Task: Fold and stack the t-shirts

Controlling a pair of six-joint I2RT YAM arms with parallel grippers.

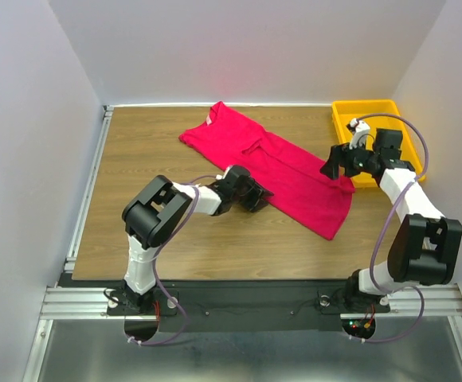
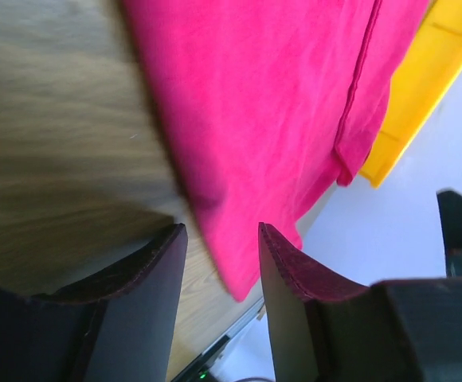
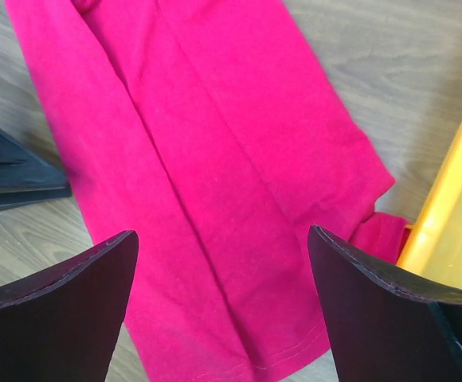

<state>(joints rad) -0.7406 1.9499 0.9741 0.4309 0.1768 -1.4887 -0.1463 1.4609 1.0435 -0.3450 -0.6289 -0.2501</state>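
T-shirt (image 1: 283, 171) lies in a long diagonal strip on the wooden table (image 1: 135, 159), its far-right end just beside the yellow tray (image 1: 390, 107).
Left gripper (image 2: 221, 231): at the shirt's near long edge, fingers part-way apart, the cloth's corner showing in the gap, no pinch visible. Right gripper (image 3: 223, 235): above the tray-side end of the shirt, fingers spread wide, holding nothing.

robot lab, white-walled booth (image 1: 255, 48)
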